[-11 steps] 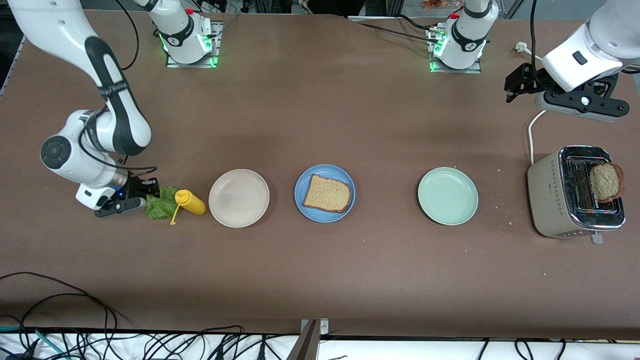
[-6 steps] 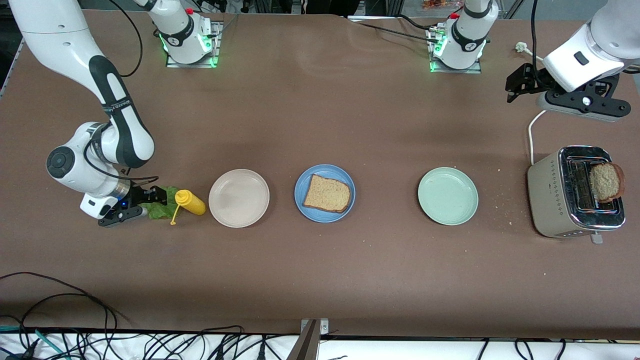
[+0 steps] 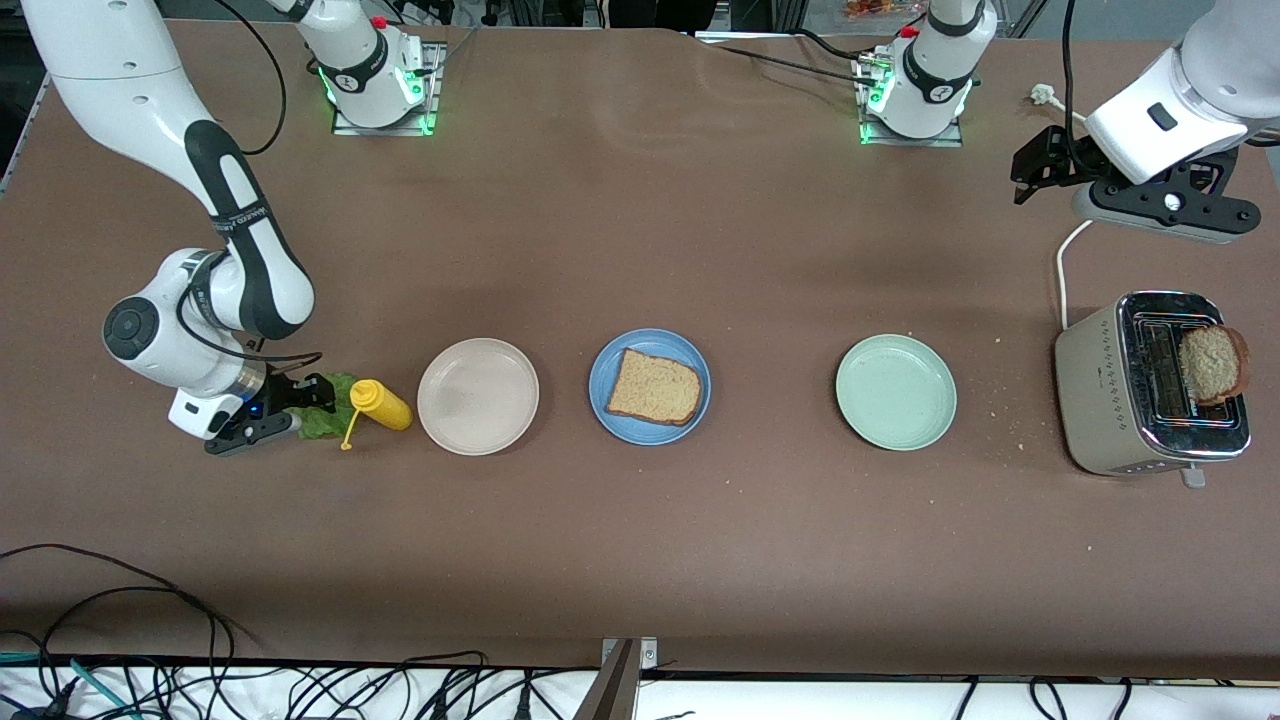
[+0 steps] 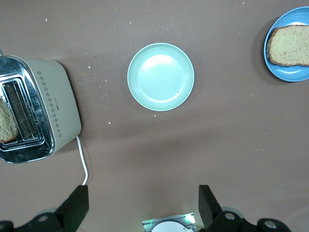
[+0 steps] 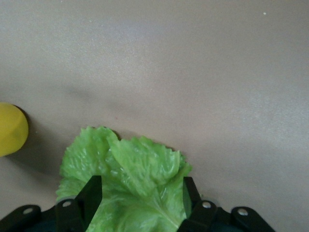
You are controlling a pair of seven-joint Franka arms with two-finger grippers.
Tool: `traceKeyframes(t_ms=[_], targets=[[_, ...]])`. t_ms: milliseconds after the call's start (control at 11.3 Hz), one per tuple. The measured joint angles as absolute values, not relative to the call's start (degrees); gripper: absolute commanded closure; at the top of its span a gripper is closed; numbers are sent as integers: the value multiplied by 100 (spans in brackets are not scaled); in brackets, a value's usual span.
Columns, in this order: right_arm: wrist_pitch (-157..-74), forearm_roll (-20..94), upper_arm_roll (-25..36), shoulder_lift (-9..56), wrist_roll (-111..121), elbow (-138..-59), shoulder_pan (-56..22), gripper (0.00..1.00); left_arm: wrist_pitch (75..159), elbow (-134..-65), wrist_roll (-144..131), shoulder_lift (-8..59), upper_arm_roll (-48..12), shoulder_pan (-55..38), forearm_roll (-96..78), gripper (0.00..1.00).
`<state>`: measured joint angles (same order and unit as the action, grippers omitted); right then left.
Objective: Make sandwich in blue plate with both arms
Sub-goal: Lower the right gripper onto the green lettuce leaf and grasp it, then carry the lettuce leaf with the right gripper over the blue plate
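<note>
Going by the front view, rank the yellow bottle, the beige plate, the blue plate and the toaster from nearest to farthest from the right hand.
Measured from the right hand, low at the lettuce:
1. Yellow bottle, just beside the lettuce.
2. Beige plate, next along the row.
3. Blue plate, mid-table, holding a bread slice.
4. Toaster, at the left arm's end of the table.

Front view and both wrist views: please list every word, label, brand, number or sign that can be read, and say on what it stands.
No text can be read for certain.
White lettering on the black band of the white right arm: too small to read.
Small dark mark on the side of the beige toaster with a chrome top: too small to read.
Round marks on the black collars of the two separate arms at the far edge of the table: blurred.
</note>
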<state>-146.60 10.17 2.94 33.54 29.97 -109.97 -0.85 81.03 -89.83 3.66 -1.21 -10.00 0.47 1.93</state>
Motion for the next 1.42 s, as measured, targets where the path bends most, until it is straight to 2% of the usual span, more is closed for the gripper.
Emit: traceKeyframes(t_ms=[89,532,709,975,1418], targets=[[-14678,1017,294,3368,3042,-10997,-85,100,8099,-8983,366,-121,-1000,48,193,0],[-14703,1034,296,3375,3231,-10988,-84,100,8091,-8983,367,-121,-1000,48,193,0],[-14458,1037,294,3276,3236,-10932,-85,100,8090,-8983,367,-121,-1000,48,193,0],[-13622,1055,293,2743,3237,-10848,-87,100,8087,-8982,366,-121,-997,48,193,0],[-11758,1075,293,1296,3056,-10823,-86,100,8078,-8982,366,-121,-993,50,193,0]])
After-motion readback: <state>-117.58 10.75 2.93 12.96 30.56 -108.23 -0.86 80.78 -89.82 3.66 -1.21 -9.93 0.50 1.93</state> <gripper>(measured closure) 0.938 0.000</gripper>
